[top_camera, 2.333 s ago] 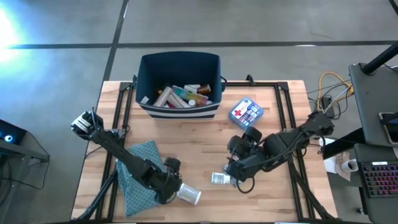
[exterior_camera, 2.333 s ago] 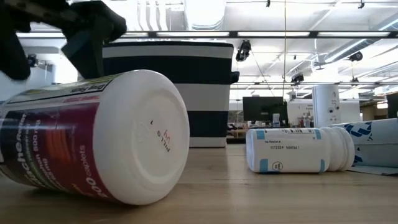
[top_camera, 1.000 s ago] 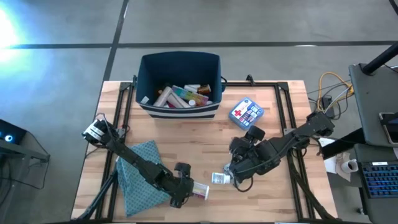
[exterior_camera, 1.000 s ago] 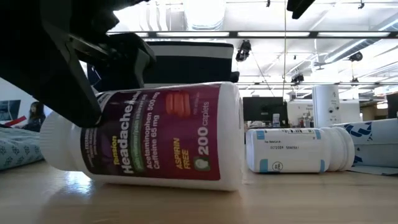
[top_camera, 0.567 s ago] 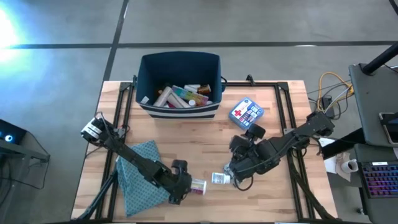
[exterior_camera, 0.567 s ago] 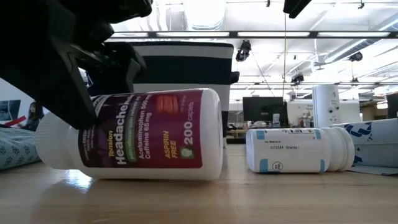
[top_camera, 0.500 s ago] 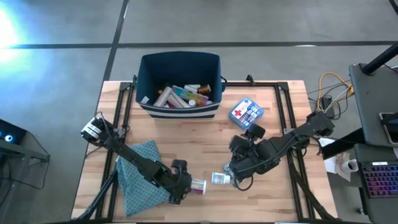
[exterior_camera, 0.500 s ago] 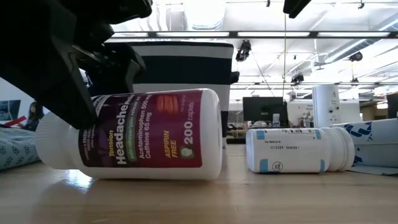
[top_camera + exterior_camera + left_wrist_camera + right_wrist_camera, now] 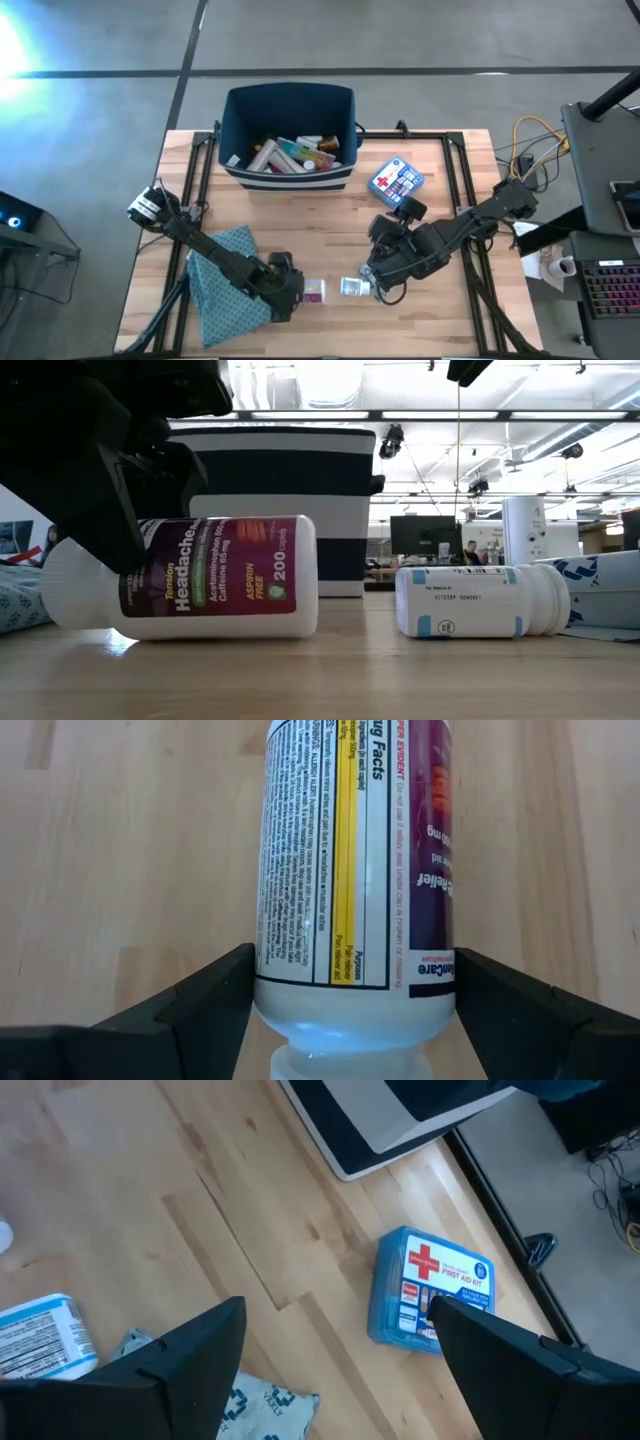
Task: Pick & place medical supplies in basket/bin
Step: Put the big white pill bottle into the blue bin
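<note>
A white pill bottle with a purple label (image 9: 313, 291) lies on its side near the table's front edge. My left gripper (image 9: 285, 291) is shut on its cap end; in the low view the bottle (image 9: 190, 578) shows side-on. My right gripper (image 9: 385, 272) hangs open above the table, over a smaller white bottle (image 9: 352, 287) that lies on its side. The blue-white first aid box (image 9: 396, 181) lies flat farther back. The navy bin (image 9: 290, 160) stands at the far middle and holds several supplies. A patterned pouch (image 9: 230, 1400) lies below my right gripper (image 9: 338, 1320). My left gripper pinches the purple-label bottle between its two fingers, on the body's two sides just by the shoulder at the cap end (image 9: 272, 970). The fingers (image 9: 215, 1005) slant down from above and lie across the bottle. The bottle lies on its side on the table.
A teal dotted cloth (image 9: 222, 280) lies flat at the front left beside my left arm. Bare wood (image 9: 300, 220) lies between the bin and the bottles. Black rails (image 9: 463, 180) run along the table's sides.
My left gripper has drawn the purple-label bottle a little away from the near edge and toward the left, rolling its wrist. The bottle's base end, slightly raised a second ago, now lies level on the table. The grip has stayed shut on it.
</note>
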`<action>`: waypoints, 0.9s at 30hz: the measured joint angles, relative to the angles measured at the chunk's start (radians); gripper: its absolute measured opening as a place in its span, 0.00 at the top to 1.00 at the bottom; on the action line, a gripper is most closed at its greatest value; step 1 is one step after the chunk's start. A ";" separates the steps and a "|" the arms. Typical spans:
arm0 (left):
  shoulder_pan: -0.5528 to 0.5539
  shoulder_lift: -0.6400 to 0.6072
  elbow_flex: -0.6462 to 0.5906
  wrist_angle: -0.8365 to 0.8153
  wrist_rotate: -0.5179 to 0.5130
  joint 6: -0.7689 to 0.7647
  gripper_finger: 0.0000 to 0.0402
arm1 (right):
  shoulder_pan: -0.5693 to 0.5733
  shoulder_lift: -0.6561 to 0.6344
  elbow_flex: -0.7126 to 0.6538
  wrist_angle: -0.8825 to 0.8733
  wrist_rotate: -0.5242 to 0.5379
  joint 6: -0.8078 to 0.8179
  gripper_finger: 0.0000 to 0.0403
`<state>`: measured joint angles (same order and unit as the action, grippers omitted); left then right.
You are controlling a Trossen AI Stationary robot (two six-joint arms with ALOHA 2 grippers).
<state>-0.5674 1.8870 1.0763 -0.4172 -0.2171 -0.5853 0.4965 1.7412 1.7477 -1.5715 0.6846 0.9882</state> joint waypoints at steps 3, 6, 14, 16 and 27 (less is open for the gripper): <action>0.000 0.000 0.000 -0.001 0.000 -0.027 0.26 | 0.000 0.000 0.000 0.000 0.000 0.002 0.22; 0.000 0.000 0.000 -0.001 0.001 -0.038 0.26 | 0.000 0.000 0.000 0.000 0.000 0.003 0.22; 0.000 -0.039 0.042 -0.048 -0.003 -0.035 0.26 | 0.001 0.000 0.000 0.000 0.000 0.003 0.22; -0.002 -0.072 0.063 -0.061 -0.062 -0.034 0.26 | 0.001 0.000 0.000 0.000 0.000 0.003 0.22; 0.029 -0.214 0.080 -0.216 -0.345 0.052 0.26 | 0.000 0.000 0.000 0.000 0.000 0.000 0.22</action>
<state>-0.5389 1.6731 1.1568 -0.6328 -0.5624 -0.5338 0.4969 1.7412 1.7477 -1.5711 0.6842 0.9878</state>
